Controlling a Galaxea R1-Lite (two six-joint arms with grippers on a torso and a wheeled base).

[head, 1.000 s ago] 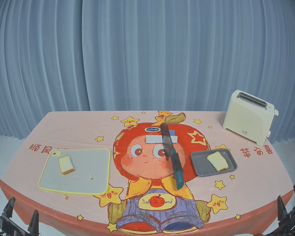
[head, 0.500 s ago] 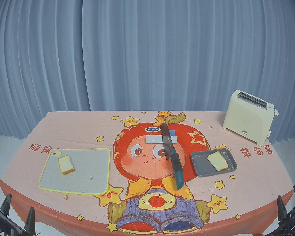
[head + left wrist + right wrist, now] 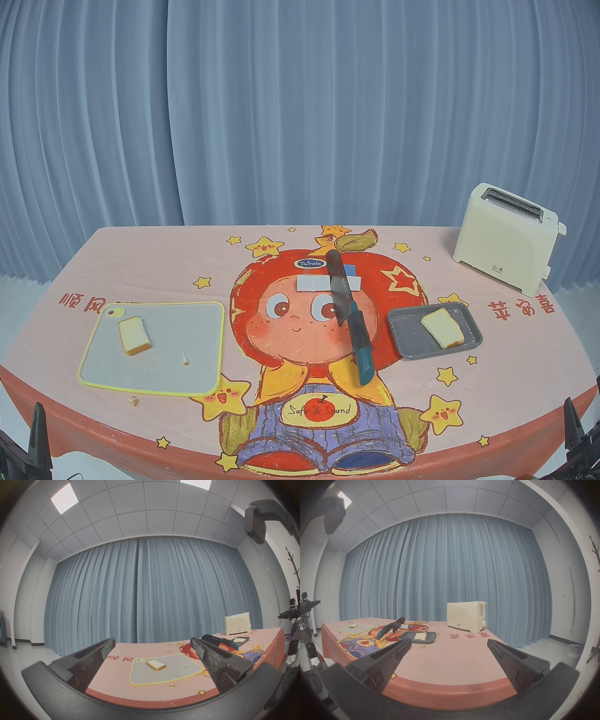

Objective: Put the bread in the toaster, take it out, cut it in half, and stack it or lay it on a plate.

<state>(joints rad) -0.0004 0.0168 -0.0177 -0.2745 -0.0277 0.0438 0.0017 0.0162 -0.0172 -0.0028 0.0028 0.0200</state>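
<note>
One piece of bread point(image 3: 134, 335) lies on the yellow-rimmed cutting board point(image 3: 181, 340) at the table's left. A second piece of bread point(image 3: 442, 327) lies on the grey plate point(image 3: 406, 337) to the right. The cream toaster point(image 3: 506, 237) stands at the far right with its slots empty. A teal-handled knife point(image 3: 353, 319) rests mid-table, its blade propped on a white block point(image 3: 312, 283). My left gripper point(image 3: 152, 641) hangs open off the table's front left edge, facing the board. My right gripper point(image 3: 449, 642) hangs open off the front right corner, facing the plate point(image 3: 407, 636) and toaster point(image 3: 465, 616).
A few crumbs lie on the board and near its front edge point(image 3: 132, 400). The cartoon tablecloth point(image 3: 300, 387) covers the table; a blue curtain hangs behind. A wide bare strip of cloth lies between the plate and the front right edge.
The left gripper's fingers have shifted and risen at the head view's bottom left corner; two fingertips showed before, one shows now. The right gripper, bread, knife and toaster have not moved.
</note>
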